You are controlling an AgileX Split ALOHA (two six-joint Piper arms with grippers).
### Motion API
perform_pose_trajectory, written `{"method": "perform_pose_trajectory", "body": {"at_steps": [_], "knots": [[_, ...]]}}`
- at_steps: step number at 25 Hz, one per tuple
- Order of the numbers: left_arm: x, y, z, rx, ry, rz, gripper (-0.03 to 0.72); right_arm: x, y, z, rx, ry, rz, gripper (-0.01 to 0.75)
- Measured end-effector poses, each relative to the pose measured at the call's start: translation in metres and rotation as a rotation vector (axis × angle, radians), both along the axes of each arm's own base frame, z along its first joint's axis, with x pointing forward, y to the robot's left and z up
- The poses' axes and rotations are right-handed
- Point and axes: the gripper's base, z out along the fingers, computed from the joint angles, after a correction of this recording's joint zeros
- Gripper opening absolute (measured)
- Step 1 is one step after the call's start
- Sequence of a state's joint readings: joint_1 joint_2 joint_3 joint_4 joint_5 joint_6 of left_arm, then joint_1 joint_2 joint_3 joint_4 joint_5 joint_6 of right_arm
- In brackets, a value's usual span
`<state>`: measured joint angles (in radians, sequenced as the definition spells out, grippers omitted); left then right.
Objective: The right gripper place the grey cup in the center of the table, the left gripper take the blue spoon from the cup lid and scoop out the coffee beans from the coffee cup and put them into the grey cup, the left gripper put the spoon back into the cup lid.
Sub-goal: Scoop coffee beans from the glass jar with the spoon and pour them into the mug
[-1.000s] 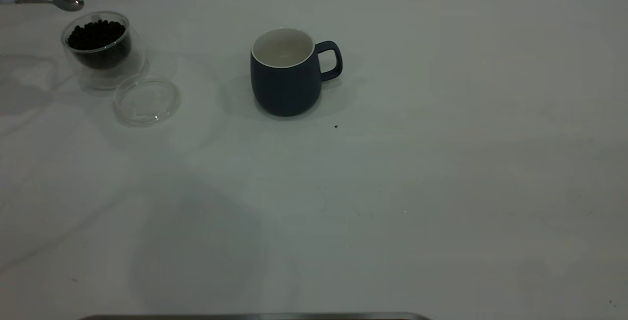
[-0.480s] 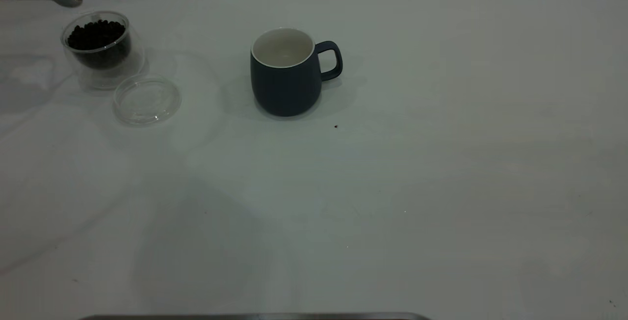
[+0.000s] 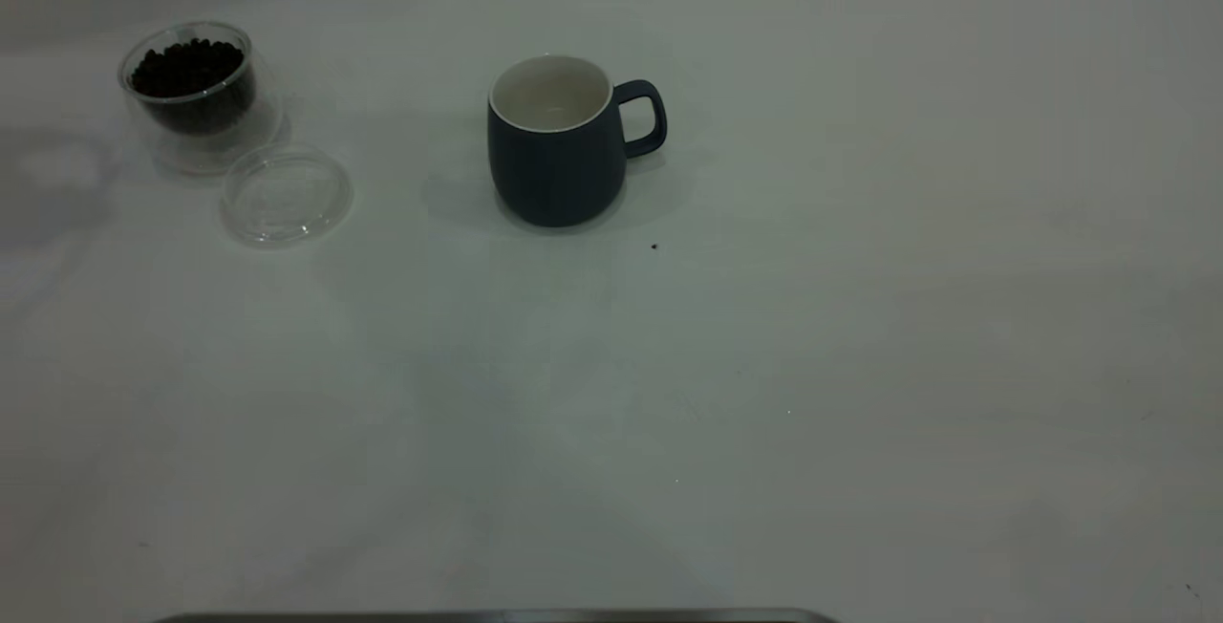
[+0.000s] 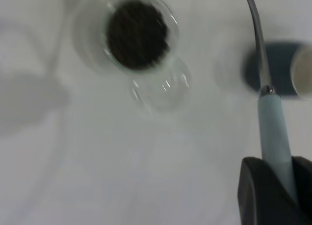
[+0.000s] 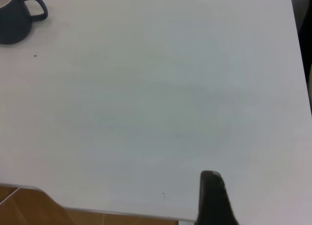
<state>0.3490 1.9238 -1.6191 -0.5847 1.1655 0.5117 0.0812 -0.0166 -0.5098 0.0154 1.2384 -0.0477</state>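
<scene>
The grey cup (image 3: 557, 155) stands upright near the middle of the table (image 3: 764, 365), its handle to the right and its inside bare. The coffee cup (image 3: 196, 117) holding coffee beans (image 3: 186, 67) stands at the far left, with the cup lid (image 3: 287, 195) lying bare beside it. No gripper shows in the exterior view. In the left wrist view my left gripper (image 4: 278, 176) is shut on the blue spoon (image 4: 274, 127), held high over the table, with the beans (image 4: 137, 33), the lid (image 4: 161, 91) and the grey cup (image 4: 278, 64) below. The spoon's bowl is out of view. My right gripper (image 5: 213, 188) hangs over the table's near right corner.
A tiny dark speck (image 3: 654, 246) lies just right of the grey cup. The right wrist view shows the grey cup (image 5: 14, 20) far off, the table's edge (image 5: 97, 211) and wood-coloured floor beyond. A dark strip (image 3: 497, 616) runs along the exterior view's bottom.
The spoon's bowl, at the exterior view's upper left corner a second ago, has moved up and left out of that view. The shadows on the table have shifted. The cups and lid have not moved.
</scene>
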Motion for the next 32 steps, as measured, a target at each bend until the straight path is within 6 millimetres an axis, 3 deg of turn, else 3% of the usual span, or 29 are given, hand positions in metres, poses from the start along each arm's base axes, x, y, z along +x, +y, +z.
{"method": "perform_pose_trajectory", "body": {"at_steps": [2,4,9,15,22,32], "knots": [[-0.019,-0.007,-0.005,0.021,0.001,-0.092,0.133,0.0,0.0,0.0,0.0,0.0,0.0,0.453],[-0.027,0.001,-0.017,0.015,0.022,-0.111,0.133,0.0,0.0,0.0,0.0,0.0,0.0,0.453],[-0.021,0.03,-0.069,-0.1,0.066,-0.097,0.133,0.0,0.0,0.0,0.0,0.0,0.0,0.453],[-0.019,0.038,-0.096,-0.142,0.084,-0.118,0.133,0.0,0.0,0.0,0.0,0.0,0.0,0.453],[-0.008,0.041,-0.144,-0.216,0.143,-0.088,0.133,0.0,0.0,0.0,0.0,0.0,0.0,0.453],[0.011,0.045,-0.153,-0.227,0.036,0.001,0.133,0.0,0.0,0.0,0.0,0.0,0.0,0.453]]}}
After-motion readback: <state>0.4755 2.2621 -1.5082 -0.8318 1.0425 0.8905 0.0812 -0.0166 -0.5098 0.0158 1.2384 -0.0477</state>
